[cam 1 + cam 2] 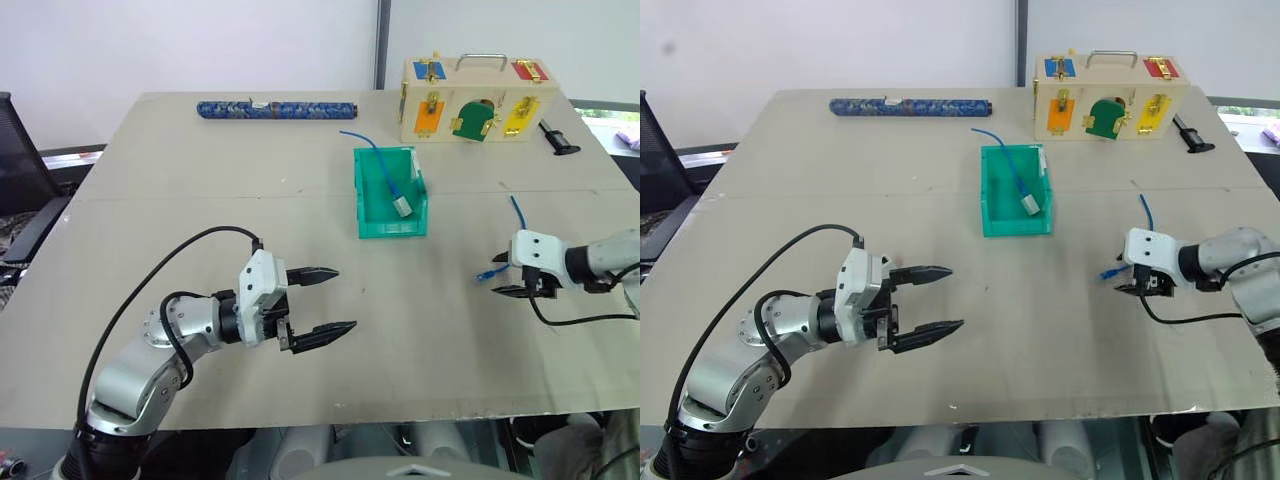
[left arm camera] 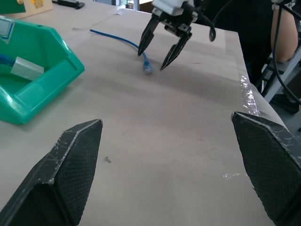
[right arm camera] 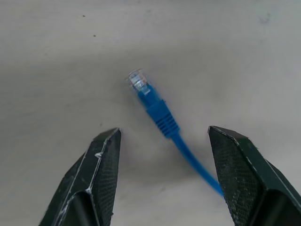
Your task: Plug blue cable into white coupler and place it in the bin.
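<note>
Right hand (image 3: 162, 176) astride blue cable (image 3: 157, 113), fingers apart

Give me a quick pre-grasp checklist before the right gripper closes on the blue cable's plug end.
1. Right gripper open, fingers either side of the cable: ok.
2. Blue cable lying flat on the table, clear plug free and pointing away from the wrist: ok.
3. Fingers down at cable level: cannot tell; left wrist view shows the tips close above the table.
4. Left gripper open and holding nothing: ok.
5. White coupler located for the plug-in: not ok; I cannot pick it out.
6. Bin reachable and upright: ok, though it already holds another blue cable with a grey-white block.
</note>
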Robot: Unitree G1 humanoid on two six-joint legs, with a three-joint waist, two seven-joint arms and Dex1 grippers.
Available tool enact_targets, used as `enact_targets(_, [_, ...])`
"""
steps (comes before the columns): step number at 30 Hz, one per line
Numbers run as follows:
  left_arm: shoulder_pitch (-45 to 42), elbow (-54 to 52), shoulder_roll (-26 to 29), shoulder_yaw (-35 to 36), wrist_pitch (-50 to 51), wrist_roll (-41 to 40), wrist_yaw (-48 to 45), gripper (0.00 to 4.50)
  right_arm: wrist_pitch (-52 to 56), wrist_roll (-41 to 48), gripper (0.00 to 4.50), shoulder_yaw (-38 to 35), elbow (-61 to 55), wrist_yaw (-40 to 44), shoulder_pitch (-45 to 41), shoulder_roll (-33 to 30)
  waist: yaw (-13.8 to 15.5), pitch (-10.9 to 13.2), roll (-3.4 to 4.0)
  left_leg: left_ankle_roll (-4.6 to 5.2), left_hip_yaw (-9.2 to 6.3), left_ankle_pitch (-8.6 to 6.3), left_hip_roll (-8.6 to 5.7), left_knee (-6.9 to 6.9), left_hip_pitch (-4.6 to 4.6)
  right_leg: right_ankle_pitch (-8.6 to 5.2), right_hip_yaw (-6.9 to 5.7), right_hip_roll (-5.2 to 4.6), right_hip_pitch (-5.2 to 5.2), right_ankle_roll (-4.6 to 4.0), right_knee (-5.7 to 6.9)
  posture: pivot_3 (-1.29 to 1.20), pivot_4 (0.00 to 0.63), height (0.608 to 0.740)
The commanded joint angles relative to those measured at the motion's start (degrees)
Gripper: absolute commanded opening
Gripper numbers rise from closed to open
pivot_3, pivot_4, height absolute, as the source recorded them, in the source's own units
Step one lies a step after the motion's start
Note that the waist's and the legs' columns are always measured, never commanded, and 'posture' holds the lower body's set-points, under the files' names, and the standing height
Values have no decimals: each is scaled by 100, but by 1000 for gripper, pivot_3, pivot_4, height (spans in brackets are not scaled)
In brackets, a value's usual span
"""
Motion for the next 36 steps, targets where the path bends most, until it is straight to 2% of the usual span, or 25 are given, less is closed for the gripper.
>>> enact_targets(1, [25,-259,-10,118,-119,-2,77,4500,-233,-250,2068,229,436,165,-369,252,-16,0,-2,0,4,0,0,1,1,1,4,0,1,0,0,0,150,740])
enact_targets(5, [65,-254,-4,134,-155,23,121,4500,-234,-295,279,284,573,384,-529,390,-17,-1,-4,0,5,0,0,2,7,1,7,1,3,-1,4,0,150,740])
enact_targets(6, [86,-251,-1,136,-175,33,128,4500,-208,-292,65,283,549,436,-541,411,-19,-1,-4,0,5,0,0,3,9,1,7,2,4,-1,5,0,150,740])
enact_targets(10, [158,-178,-19,109,-264,130,177,4500,342,-97,65,232,-91,628,-477,479,-28,-1,-4,0,4,0,1,3,10,2,9,3,4,-1,8,0,150,740])
enact_targets(14, [146,18,-128,93,-539,456,327,4500,1790,-5,65,387,-1500,649,-373,595,-3,3,3,0,-11,0,4,-1,4,2,10,3,-6,-1,9,0,150,740])
enact_targets(18, [84,245,-141,-41,-682,793,369,4500,3056,-227,65,887,-2456,339,-533,1028,7,2,2,-1,-29,0,0,-1,-2,3,9,0,-12,-1,9,0,150,740])
enact_targets(22, [-33,411,-108,-129,-701,953,337,4500,3406,-607,65,1521,-2396,-142,-857,1774,7,2,2,-1,-34,0,-5,0,-3,3,4,-1,-12,0,9,0,150,740])
enact_targets(29, [-165,618,-26,-338,-725,1234,154,4500,3152,-762,65,1885,-1923,-304,-1158,2201,-5,0,0,-2,-38,0,-9,0,-1,3,0,0,-12,0,10,0,150,740])
enact_targets(30, [-212,673,-35,-389,-736,1275,132,4500,3177,-711,760,1884,-1931,-248,-1145,2198,-14,0,0,-2,-38,0,-9,-1,1,3,0,0,-11,0,10,0,150,740])
enact_targets(32, [-369,813,-58,-523,-690,1396,126,4500,3186,-616,1613,1816,-2030,-196,-1054,2148,-12,-1,0,-2,-38,0,-8,-1,2,3,0,1,-11,0,13,0,150,740])
enact_targets(34, [-522,918,-111,-612,-608,1418,114,4500,3264,-470,2125,1585,-2197,-289,-929,2153,1,-1,0,-2,-40,0,-9,-1,1,3,-4,2,-11,0,13,0,150,740])
enact_targets(36, [-635,983,-140,-694,-543,1439,117,4500,3395,-206,3001,1240,-2467,-374,-747,2181,2,-1,0,-2,-44,0,-9,-1,-3,3,-11,2,-11,-1,12,0,150,740])
